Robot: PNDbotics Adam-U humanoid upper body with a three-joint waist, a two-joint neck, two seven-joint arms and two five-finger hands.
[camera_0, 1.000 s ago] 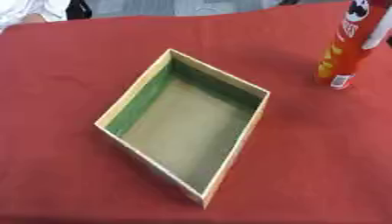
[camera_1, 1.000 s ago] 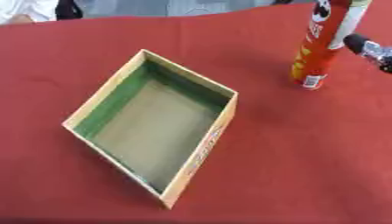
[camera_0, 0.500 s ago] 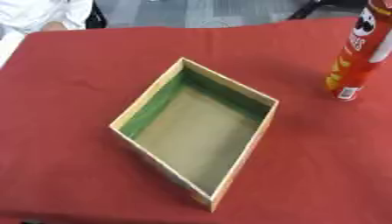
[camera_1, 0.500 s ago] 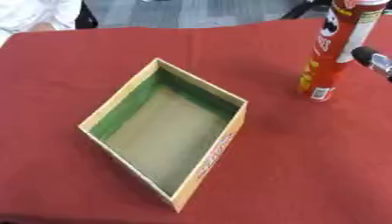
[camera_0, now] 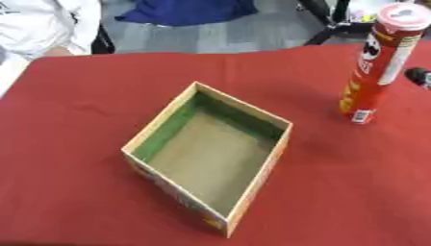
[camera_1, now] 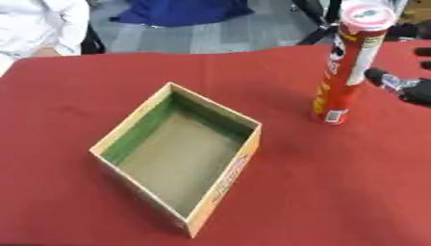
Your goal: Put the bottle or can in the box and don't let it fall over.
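Observation:
A tall red crisp can (camera_1: 345,67) with a pale lid stands upright on the red tablecloth at the right. An open cardboard box (camera_0: 210,149) with a green inner wall lies in the middle, turned like a diamond, with nothing inside. My right hand (camera_1: 402,86) comes in at the right edge, just right of the can and a little apart from it; only black fingertips show there. My left hand is in no view.
The red table (camera_0: 76,182) reaches its far edge at the top, with grey floor beyond. A person in white (camera_0: 42,24) stands at the far left corner. Dark cloth (camera_0: 181,9) and chair legs (camera_0: 324,19) lie behind the table.
The camera has tilted up, so box and can sit lower in the picture and more floor shows. My right hand stays beside the can.

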